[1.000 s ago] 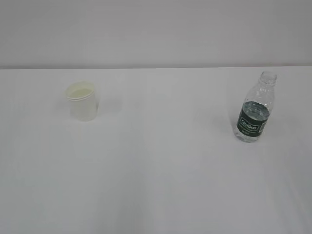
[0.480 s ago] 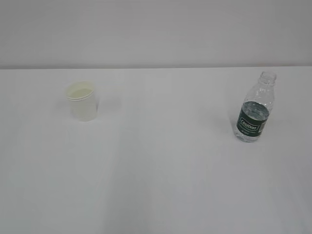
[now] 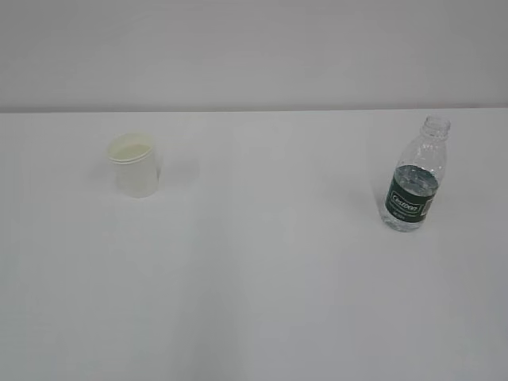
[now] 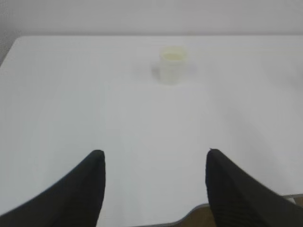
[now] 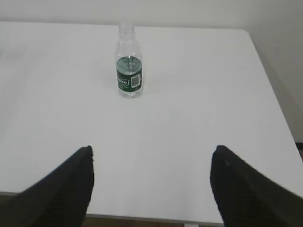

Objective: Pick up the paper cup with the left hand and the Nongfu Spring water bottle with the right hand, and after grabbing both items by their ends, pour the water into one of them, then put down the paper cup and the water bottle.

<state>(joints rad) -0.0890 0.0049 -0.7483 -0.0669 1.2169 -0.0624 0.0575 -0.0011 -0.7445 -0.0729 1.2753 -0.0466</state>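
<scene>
Both hands idle, jaws apart
Left hand (image 4: 154, 158) spread wide, holding nothing; right hand (image 5: 152, 153) likewise, wider still.

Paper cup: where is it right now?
The paper cup stands upright on the left of the white table in the exterior view, far from the water bottle on the right, and ahead of the open left claw.

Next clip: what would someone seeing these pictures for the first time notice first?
Against the bare white table, the clear water bottle with its dark green label stands out most, upright and uncapped on the right. The small cream paper cup stands upright far off on the left, nearly blending into the tabletop. In the wrist views, the left gripper and right gripper stand open near the table's front edge, touching nothing.
</scene>
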